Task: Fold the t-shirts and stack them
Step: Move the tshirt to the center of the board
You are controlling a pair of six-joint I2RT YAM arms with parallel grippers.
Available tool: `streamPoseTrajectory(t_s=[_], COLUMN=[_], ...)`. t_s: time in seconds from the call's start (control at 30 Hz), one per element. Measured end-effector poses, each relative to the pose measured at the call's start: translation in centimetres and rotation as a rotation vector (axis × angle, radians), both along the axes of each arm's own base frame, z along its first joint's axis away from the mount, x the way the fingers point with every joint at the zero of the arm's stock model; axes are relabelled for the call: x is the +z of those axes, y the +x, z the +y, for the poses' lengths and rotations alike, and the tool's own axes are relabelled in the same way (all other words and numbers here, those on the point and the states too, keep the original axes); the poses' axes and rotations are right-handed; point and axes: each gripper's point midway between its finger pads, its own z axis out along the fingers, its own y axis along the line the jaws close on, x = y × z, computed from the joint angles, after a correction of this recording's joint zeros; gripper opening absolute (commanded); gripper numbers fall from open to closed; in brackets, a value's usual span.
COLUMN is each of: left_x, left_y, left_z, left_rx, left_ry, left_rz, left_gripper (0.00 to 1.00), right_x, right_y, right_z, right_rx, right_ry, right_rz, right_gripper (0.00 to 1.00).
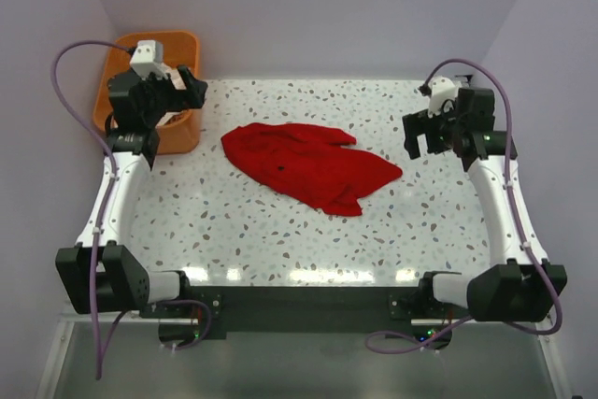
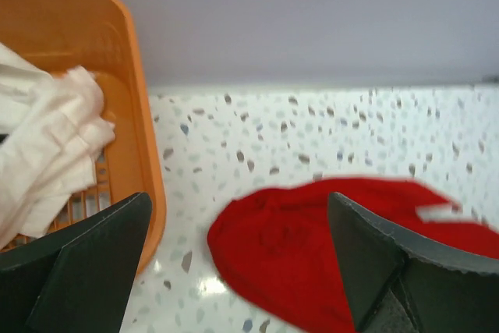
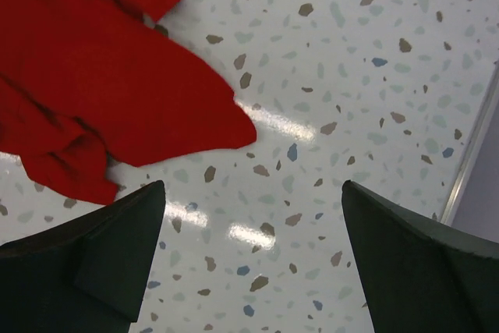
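Left end effector [image 2: 238,200] agape, seemingly over basket [image 2: 144,154] rim, red t-shirt [image 2: 288,247] beside.

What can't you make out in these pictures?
Basket contents, top view: left gripper covers them.
White shirts, left wrist: cut by the edge and a finger; count unclear.
Red shirt: crumpled, folds hide front and sleeves; blurred in left wrist.

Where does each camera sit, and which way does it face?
Top external: above and behind, facing down on the table and red t-shirt; both arms show.
Left wrist: on left arm, facing orange basket, white t-shirts; open left hand shows.
Right wrist: on right arm, facing down at table; open right hand shows.
Shared: all three see the red t-shirt.
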Motion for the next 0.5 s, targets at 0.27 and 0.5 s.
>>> streamPoseTrajectory(t_s=[0.27, 0.5], left_x=[-8.4, -16.7], left_y=[-3.6, -7.5], left_z=[-7.7, -14.7], left_rx=[-0.43, -0.715], left_ry=[0.225, 0.367], left_rz=[0.222, 0.404], left_gripper=[1.0, 0.88], right_x=[-10.0, -15.8], right_y=[-0.5, -0.3], right_z=[0.4, 2.3], right_rx=[0.081, 0.12], right_ry=[-0.016, -0.043], right_rz=[0.378, 0.559], right_gripper=[0.94, 0.84])
